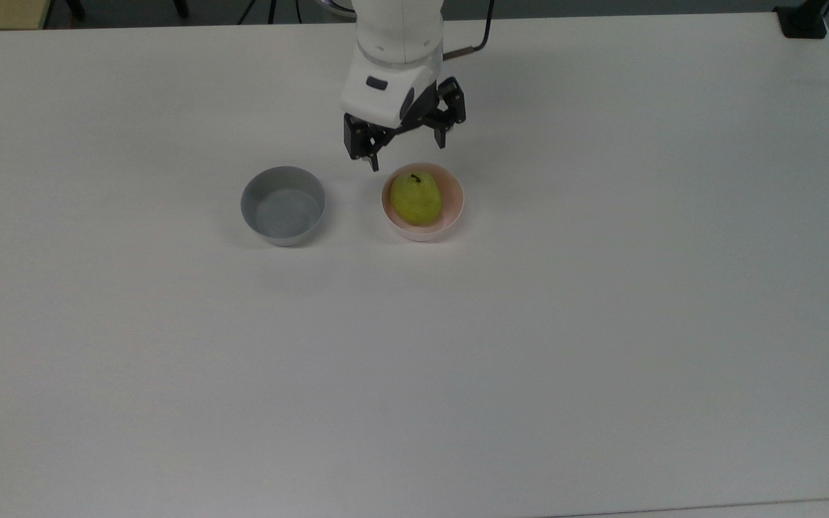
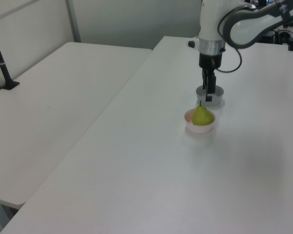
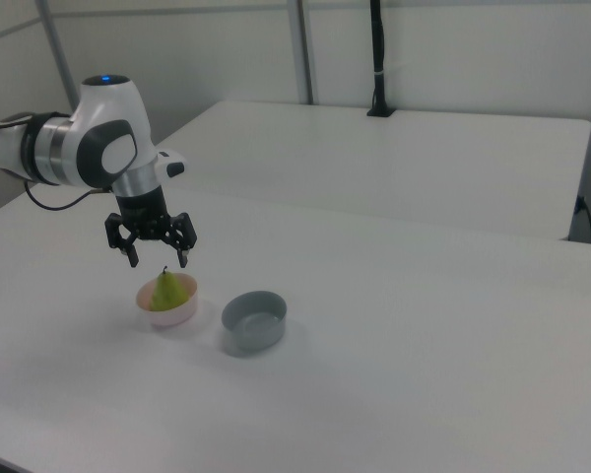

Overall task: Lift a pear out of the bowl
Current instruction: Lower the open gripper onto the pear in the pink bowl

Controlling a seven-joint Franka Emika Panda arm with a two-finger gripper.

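A yellow-green pear [image 1: 417, 198] with a dark stem sits upright in the pale pink bowl [image 1: 457, 210] near the table's middle. My gripper [image 1: 409, 155] is open and empty, its two black fingers spread wide. In the top view it lies just past the bowl's upper rim. In the right view the gripper [image 3: 158, 258] hangs a little above the pear [image 3: 165, 290] and the pink bowl [image 3: 169, 314], apart from both. The left view has the gripper [image 2: 208, 99] behind the pear [image 2: 202, 116] and its bowl [image 2: 200, 128].
An empty grey bowl [image 1: 283, 205] stands beside the pink one, on the top view's left. A black clamp [image 1: 803, 21] sits at the table's far right corner. A second white table [image 2: 53, 97] adjoins, with a black post [image 2: 2, 61].
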